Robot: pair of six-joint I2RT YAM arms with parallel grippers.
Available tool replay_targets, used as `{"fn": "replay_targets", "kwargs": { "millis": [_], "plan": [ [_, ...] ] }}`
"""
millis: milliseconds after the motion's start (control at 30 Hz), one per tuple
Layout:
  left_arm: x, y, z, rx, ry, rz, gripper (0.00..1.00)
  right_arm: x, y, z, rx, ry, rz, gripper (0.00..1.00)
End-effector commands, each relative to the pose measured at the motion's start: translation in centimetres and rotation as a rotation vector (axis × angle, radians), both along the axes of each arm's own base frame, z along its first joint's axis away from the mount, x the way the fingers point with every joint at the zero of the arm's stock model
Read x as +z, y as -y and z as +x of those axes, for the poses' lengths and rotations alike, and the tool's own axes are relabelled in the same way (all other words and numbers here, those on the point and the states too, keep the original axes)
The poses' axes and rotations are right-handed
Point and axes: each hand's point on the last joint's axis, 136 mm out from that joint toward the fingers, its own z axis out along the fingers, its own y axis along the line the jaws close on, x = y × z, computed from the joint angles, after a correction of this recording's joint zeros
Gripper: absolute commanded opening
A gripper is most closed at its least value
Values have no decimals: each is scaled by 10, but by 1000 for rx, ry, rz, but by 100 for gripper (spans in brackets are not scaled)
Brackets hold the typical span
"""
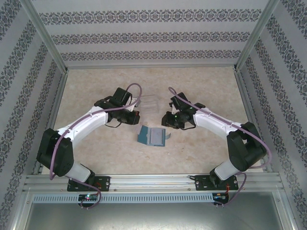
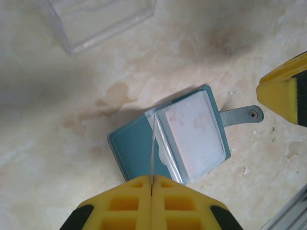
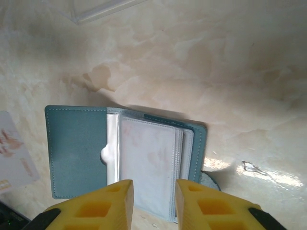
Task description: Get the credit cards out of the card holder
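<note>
The teal-blue card holder [image 1: 152, 136] lies open on the table, its clear sleeves [image 3: 148, 163] fanned and a pale card showing through the top one. Its strap tab [image 2: 242, 115] sticks out to one side. My left gripper [image 2: 151, 181] is shut on a thin pale credit card [image 2: 153, 148], seen edge-on just above the card holder [image 2: 136, 148]. The right gripper [image 3: 153, 191] hovers open over the holder's far right corner, with nothing between its yellow fingers [image 3: 112, 203]. One of those fingers [image 2: 285, 91] shows in the left wrist view.
A clear plastic box [image 1: 151, 103] stands just beyond the card holder, between the two wrists. A pale card with reddish marks [image 3: 14, 153] shows at the left edge of the right wrist view. Patterned walls and metal rails enclose the beige table [image 1: 96, 153].
</note>
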Motion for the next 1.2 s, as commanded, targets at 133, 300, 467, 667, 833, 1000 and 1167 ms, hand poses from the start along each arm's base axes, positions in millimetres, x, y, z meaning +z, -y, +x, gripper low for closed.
{"fn": "replay_targets", "kwargs": {
  "millis": [133, 300, 467, 667, 833, 1000, 1167],
  "plan": [
    [28, -8, 13, -170, 182, 87, 0, 19, 19, 12, -10, 49, -14, 30],
    [48, -5, 21, -275, 327, 111, 0, 23, 33, 17, -23, 58, -23, 30],
    [60, -5, 35, -325, 385, 166, 0, 28, 49, 19, -49, 75, -25, 30],
    [58, 0, 54, -414, 391, 237, 0, 33, 58, 24, -57, 88, -21, 30],
    [58, 7, 73, -478, 403, 276, 0, 33, 63, 28, -62, 82, -27, 30],
    [59, 8, 92, -513, 417, 298, 0, 35, 66, 29, -70, 87, -28, 30],
    [61, 13, 105, -563, 426, 298, 0, 35, 67, 29, -73, 90, -32, 30]
  ]
}}
